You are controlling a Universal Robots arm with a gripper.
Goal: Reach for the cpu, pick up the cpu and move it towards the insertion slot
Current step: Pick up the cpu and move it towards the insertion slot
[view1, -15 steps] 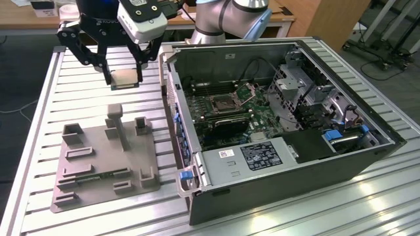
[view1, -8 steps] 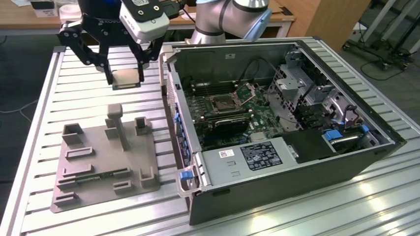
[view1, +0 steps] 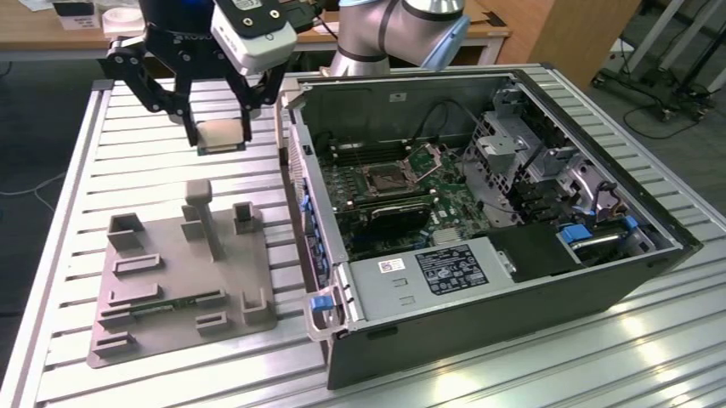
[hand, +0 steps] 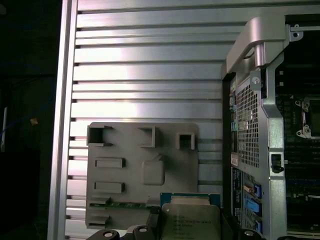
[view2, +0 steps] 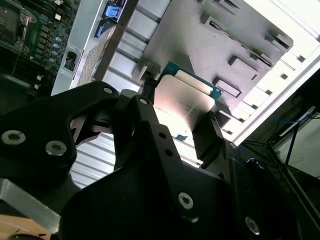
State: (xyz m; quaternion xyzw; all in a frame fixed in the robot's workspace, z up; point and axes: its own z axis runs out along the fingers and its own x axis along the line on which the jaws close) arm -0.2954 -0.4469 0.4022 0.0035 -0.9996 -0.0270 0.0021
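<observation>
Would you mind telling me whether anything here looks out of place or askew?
Nothing stands out. The cpu is held by its edges in the gripper, jaws shut on it, above the table beside the open computer case. The insertion slot has its metal plate hinged up.

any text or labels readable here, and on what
None can be quoted.
Faint print on the silvery-grey square cpu, held in the black gripper: too blurred.
Black label on the grey metal power supply box: too small.
White sticker beside it: too small.
</observation>
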